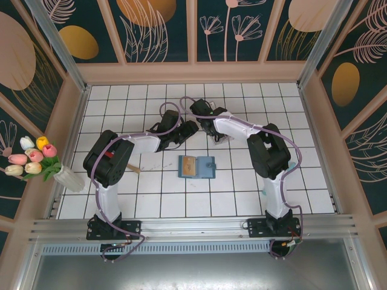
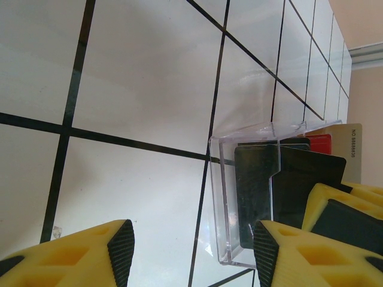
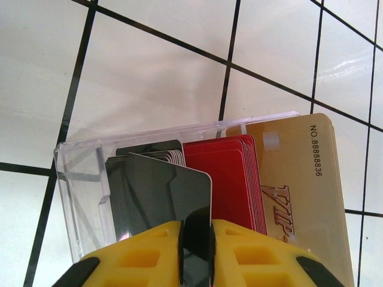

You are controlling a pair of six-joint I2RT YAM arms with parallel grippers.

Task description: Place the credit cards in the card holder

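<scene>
Right gripper (image 3: 195, 242) is closing on a glossy black plastic card (image 3: 167, 191) by its edge at the clear acrylic rack (image 3: 78, 173), left gripper (image 2: 192, 251) gapes alongside, teal folding card holder (image 1: 197, 167) lies well apart: the thin grip may slip.

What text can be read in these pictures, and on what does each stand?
"NO.88888836": tan card, along its edge.
"VIP": same tan card, large slanted letters.
Left wrist view: the tan card's number is small but readable.
Red cards, and the black card at the right pincer: no print seen.
</scene>
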